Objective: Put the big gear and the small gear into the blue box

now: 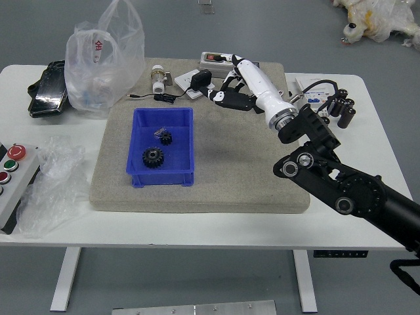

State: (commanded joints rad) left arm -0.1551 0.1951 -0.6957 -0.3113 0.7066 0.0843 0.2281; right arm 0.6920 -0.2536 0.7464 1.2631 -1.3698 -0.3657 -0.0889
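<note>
On the left of the mat (249, 187), blue box (164, 178): open-topped, with both gears inside.
Big gear (153, 157): in the box's near half, left of the middle.
Small gear (166, 138): farther back and to the right of the big one, a small metal piece (159, 132) just beside it.
Right hand (249, 84): wide, fingers stretched out, gripping nothing, above the mat's far right part.
In the way: the hand covers part of the grey case (211, 66); its arm (328, 174) crosses the surface (197, 231) from the right, its cable over the white box (303, 81).
Far side: plug (201, 80) with a cable, pipe valve.
Left side: plastic bag (98, 72) and black pouch (50, 95) far, button panel (23, 174) and clear film (56, 187) nearer.
Right side: dark cylinders (346, 117), far.
</note>
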